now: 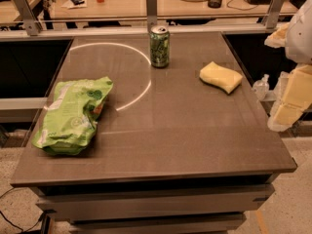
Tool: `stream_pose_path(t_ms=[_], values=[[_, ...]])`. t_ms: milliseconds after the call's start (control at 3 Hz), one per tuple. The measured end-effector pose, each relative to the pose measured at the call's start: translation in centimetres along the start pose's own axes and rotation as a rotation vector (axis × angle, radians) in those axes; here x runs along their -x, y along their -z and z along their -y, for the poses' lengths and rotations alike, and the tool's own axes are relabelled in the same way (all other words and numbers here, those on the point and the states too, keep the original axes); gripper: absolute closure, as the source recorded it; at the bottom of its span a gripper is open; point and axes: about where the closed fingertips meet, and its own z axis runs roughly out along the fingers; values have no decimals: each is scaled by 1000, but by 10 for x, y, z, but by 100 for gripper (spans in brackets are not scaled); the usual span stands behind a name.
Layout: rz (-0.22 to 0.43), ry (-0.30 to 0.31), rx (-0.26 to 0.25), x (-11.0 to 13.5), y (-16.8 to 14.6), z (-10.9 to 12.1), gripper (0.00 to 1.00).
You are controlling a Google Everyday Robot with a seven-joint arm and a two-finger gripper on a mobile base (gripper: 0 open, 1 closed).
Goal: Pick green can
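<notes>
The green can (159, 46) stands upright near the far edge of the grey table (185, 130), about the middle of its width. It is dark green with pale print and a silver top. My gripper (288, 105) is at the right edge of the view, beyond the table's right side and well to the right of and nearer than the can. It touches nothing on the table. The white arm (300, 33) shows above it.
A light-green snack bag (73, 113) lies at the table's left side. A yellow sponge (221, 77) lies at the right, between the can and my gripper. A rail with metal posts (151, 6) runs behind the table, with a cluttered desk beyond.
</notes>
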Motion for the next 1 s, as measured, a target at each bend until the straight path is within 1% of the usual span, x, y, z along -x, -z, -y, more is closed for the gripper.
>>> stream_pose_path(t_ms=[333, 667, 1000], values=[[0, 0, 0, 0, 0, 0, 0], [40, -42, -32, 0, -1, 9, 0], [121, -180, -88, -5, -3, 33, 0]])
